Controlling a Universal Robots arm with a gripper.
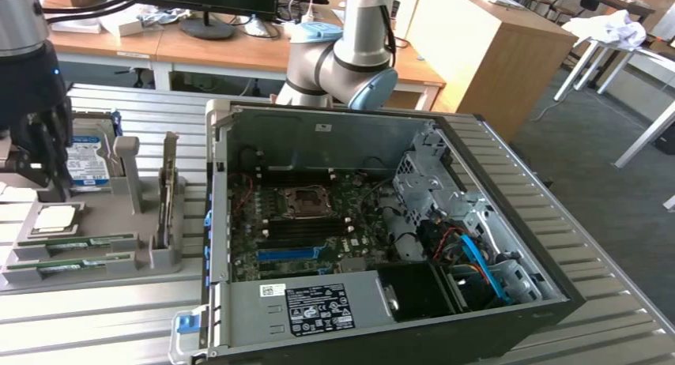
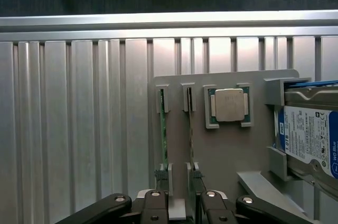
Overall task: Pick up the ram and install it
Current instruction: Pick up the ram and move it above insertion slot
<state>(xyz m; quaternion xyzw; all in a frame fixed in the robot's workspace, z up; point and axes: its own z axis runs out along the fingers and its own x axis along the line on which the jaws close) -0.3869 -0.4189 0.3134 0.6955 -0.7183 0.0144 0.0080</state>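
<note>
Two green ram sticks (image 1: 82,242) (image 1: 72,262) stand on edge in slots of a grey holder (image 1: 126,223) at the exterior view's left. From the wrist they appear as two thin green edges (image 2: 163,134) (image 2: 190,137). My gripper (image 1: 40,183) hangs above the near end of the holder, over the sticks' ends. In the wrist view the gripper (image 2: 182,211) is open, its black fingers (image 2: 156,208) astride the near ends of the two sticks and holding nothing. The open computer case (image 1: 221,223) with its motherboard (image 1: 306,223) lies beside the holder.
On the holder also sit a square silver CPU (image 2: 229,105) (image 1: 58,216), a blue-labelled hard drive (image 2: 311,134) (image 1: 90,156) and an upright expansion card (image 1: 167,199). All rests on a ribbed aluminium table (image 2: 79,129). Desks and a wooden cabinet (image 1: 475,41) stand behind.
</note>
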